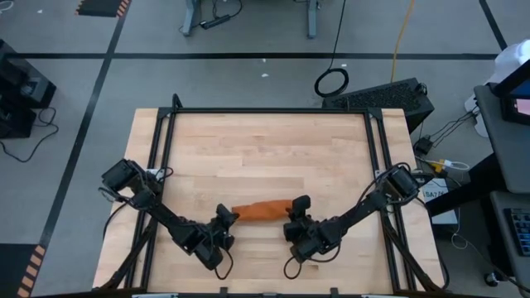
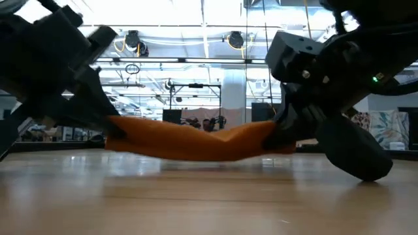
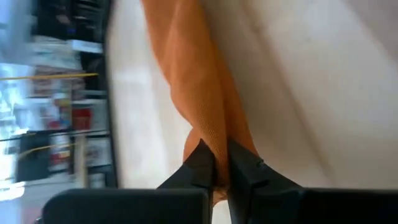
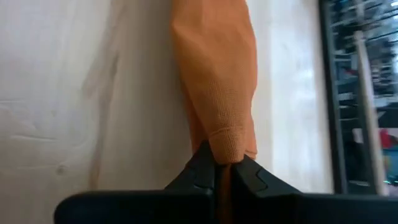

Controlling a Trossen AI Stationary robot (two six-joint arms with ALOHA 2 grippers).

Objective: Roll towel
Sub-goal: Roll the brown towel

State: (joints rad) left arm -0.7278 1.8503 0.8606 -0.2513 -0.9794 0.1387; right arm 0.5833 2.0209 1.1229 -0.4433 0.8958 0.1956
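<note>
- My left gripper is pinched almost fully closed on one end of the towel, a plain burnt-orange soft cloth gathered into a long narrow bundle.
- My right gripper is clamped tight on the opposite end; a hemmed corner of the fabric folds over just ahead of its dark fingers.
- From above, the cloth lies between my two pincers near the front middle of the pale wooden table, its length running side to side, my left arm at its left end and my right arm at its right.
- At table height the bundle is strung between the two grips, both ends raised off the wood (the middle sags lower; I cannot tell whether it touches the surface).
- In my left wrist view the fabric shows two ridges twisting together as they enter the jaws.
- A black metal frame borders the tabletop.
- Beyond the table is a grey floor with a black coiled cable lying on it.
</note>
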